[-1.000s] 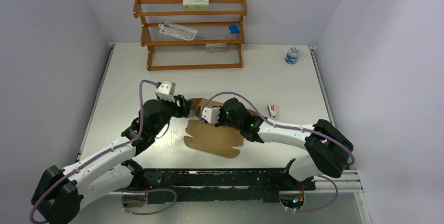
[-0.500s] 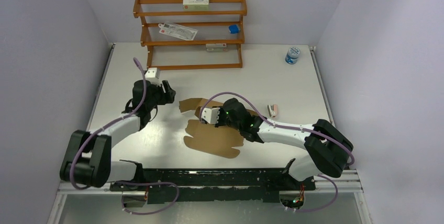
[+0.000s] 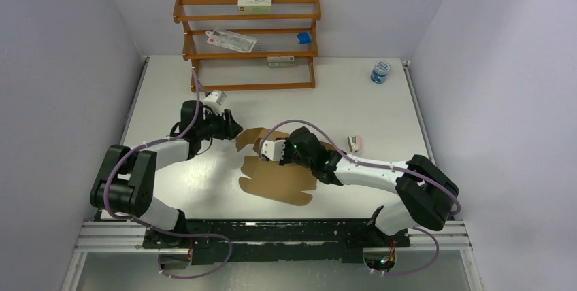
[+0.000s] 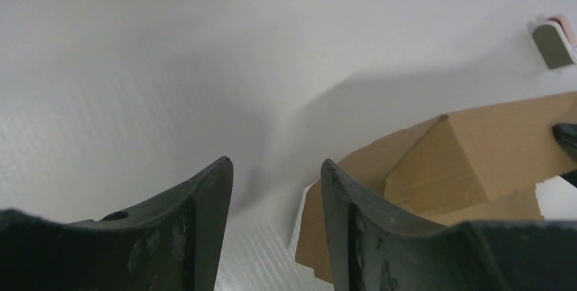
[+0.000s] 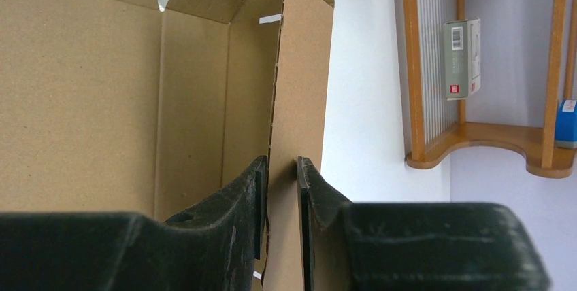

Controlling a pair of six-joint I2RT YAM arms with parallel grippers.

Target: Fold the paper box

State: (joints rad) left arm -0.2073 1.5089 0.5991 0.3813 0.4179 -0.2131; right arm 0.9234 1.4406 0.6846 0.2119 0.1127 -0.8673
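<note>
The plain brown cardboard paper box (image 3: 277,181) is a die-cut sheet lying near the middle of the white counter (image 3: 367,104). Most of it is flat, and its far part is raised into upright panels.

The right hand (image 3: 258,145) reaches in from the right over the sheet and meets the raised part. In the right wrist view this hand (image 5: 280,166) is clenched on one upright panel of the box (image 5: 81,87). The panel's thin edge runs between the two dark fingers (image 5: 252,189), and the inside of the folded walls is to its left.

The left hand (image 3: 233,130) is at the far left corner of the box, just beside the raised flap. In the left wrist view this hand (image 4: 275,163) is released, with bare counter showing in the gap between its fingers. The box (image 4: 476,155) lies beyond and to the right of them. Whether its near edge touches the right finger cannot be told.

A tiny pink-and-white item (image 3: 354,143) sits on the counter right of the box. An orange wooden rack (image 3: 245,87) stands at the far side.
</note>
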